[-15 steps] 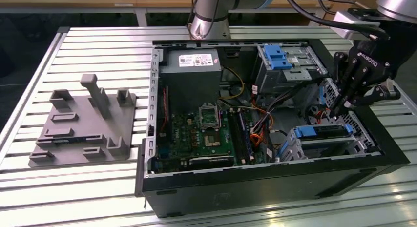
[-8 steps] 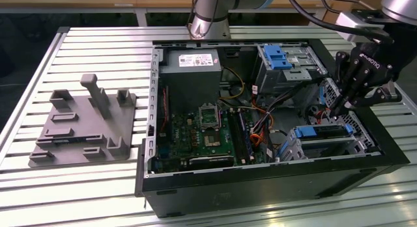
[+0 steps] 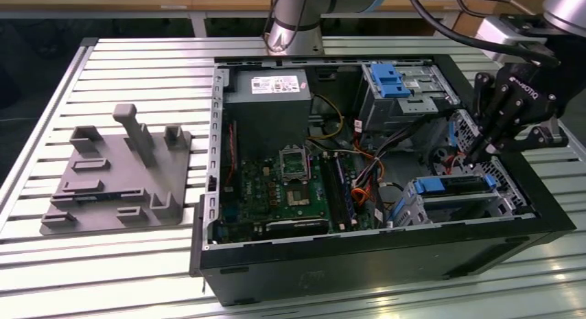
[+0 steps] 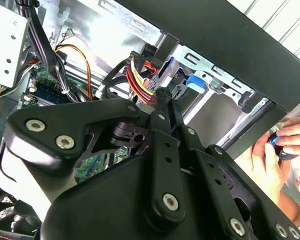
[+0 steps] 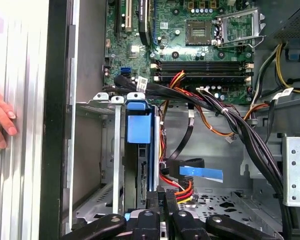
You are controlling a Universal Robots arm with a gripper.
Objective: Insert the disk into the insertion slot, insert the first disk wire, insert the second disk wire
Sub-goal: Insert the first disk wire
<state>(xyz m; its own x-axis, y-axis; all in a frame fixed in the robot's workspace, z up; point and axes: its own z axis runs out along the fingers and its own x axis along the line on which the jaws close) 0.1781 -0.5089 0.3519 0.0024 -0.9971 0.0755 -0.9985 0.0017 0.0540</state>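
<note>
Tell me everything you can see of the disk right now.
The disk is a flat silver-grey drive framed by a bright blue plastic carrier. It sits inside the insertion slot, a low perforated metal cage at the exterior view's right, inside the open computer case. The gripper hangs just above one end of it.

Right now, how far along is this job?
The disk already sits in the insertion slot. The shut gripper is at the red-and-yellow wires beside the disk's end. Whether either wire is plugged in cannot be seen.
</note>
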